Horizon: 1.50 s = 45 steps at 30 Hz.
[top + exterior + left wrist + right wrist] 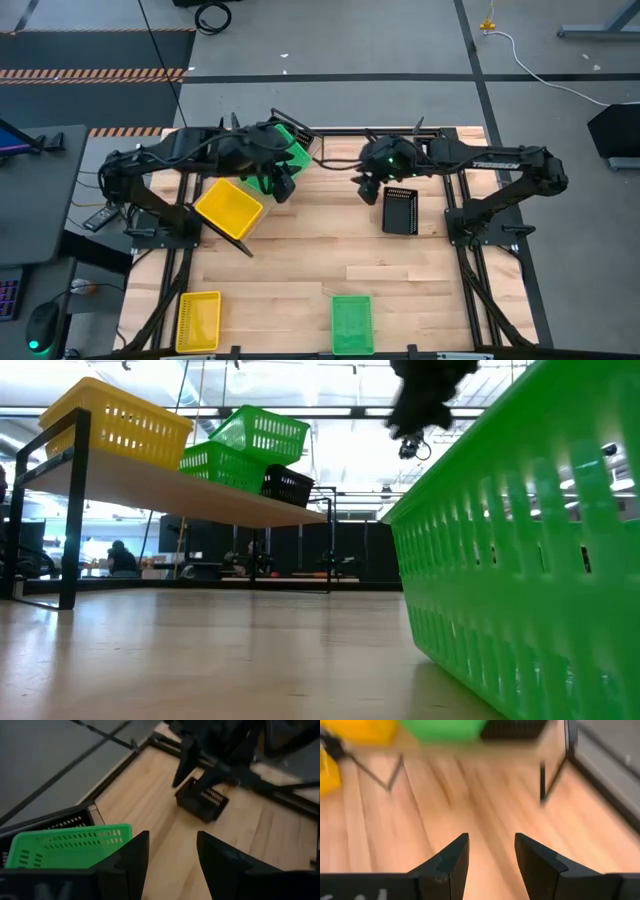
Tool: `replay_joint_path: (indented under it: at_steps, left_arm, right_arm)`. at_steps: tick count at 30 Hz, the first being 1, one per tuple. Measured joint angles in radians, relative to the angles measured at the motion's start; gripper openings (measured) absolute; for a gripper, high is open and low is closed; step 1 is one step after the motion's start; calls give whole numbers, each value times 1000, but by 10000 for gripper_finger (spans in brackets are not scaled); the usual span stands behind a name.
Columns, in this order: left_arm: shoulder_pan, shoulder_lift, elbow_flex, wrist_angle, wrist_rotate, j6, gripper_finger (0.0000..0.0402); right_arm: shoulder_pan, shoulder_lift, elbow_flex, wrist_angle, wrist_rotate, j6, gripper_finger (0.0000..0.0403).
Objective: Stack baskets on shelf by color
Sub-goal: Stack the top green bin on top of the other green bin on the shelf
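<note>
The shelf (200, 495) stands on the table's left half. It carries a yellow basket (228, 208), two green baskets (250, 445) with the upper one tilted, and a black basket (288, 485) at its far end. My left gripper (285, 188) is open, just right of the shelf's green baskets (70, 847), and holds nothing. My right gripper (366, 190) is open (491, 852) above bare tabletop, facing the shelf. One black basket (400, 210) lies flat on the table just right of my right gripper.
A yellow basket (198, 320) lies at the table's near left. A green basket (352, 325) lies at the near edge, filling the right of the low view (520, 560). Bare wood lies between the shelf and these. Black frame rails border the table.
</note>
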Motion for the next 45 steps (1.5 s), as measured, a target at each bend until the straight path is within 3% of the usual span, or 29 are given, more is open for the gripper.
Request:
replay_joint_path:
  at_steps: [5, 11, 22, 37, 41, 45]
  left_arm:
    - [60, 29, 0, -33, 85, 41, 172]
    - [94, 49, 0, -88, 206, 72, 172]
    - [159, 65, 0, -197, 216, 84, 175]
    - [157, 195, 0, -246, 228, 27, 263]
    - [163, 232, 0, -280, 165, 13, 259]
    - [175, 254, 0, -301, 163, 13, 224]
  right_arm:
    - [29, -50, 0, -287, -9, 45, 165]
    - [72, -112, 0, -507, 105, 90, 166]
    - [78, -208, 0, -530, 207, 164, 166]
    - [77, -230, -1, -530, 241, 165, 166]
    - [77, -230, -1, -531, 241, 164, 166]
    - [77, -230, -1, -531, 241, 164, 166]
